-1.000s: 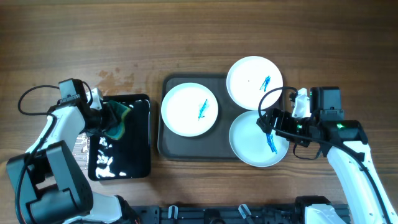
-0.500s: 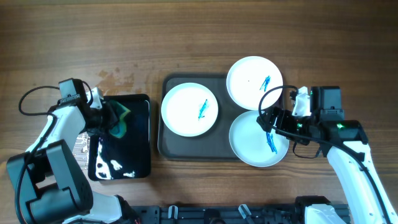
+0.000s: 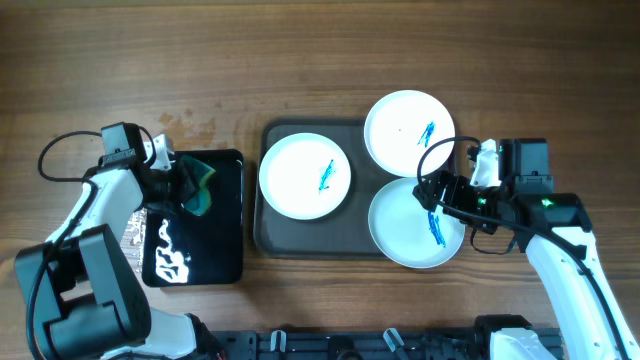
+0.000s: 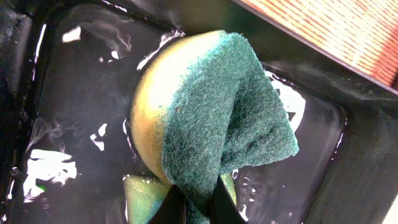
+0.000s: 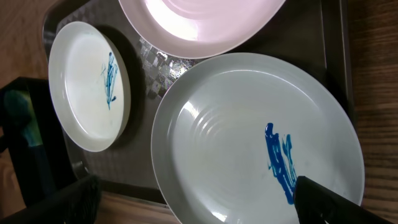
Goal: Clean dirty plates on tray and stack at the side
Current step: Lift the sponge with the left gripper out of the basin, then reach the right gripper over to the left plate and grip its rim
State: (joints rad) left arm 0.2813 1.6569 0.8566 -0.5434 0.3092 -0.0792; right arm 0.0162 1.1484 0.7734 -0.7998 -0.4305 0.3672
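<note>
Green scouring felt backs the yellow sponge (image 4: 211, 124), which the left fingers (image 4: 169, 210) pinch shut at its lower edge. They hold it over the wet, glossy black tray (image 3: 215, 250) on the left side of the table (image 3: 320, 60). The dark grey-brown tray (image 3: 262, 225) lies at the centre. One white plate (image 3: 295, 195) with a blue scribble sits flat on its left half. A second plate (image 3: 400, 110) overhangs its far right corner. A third plate (image 3: 400, 235), smeared blue, overhangs its right edge, and the two rims meet. The right fingers (image 5: 323, 199) are spread wide over the third plate's right part, gripping nothing.
</note>
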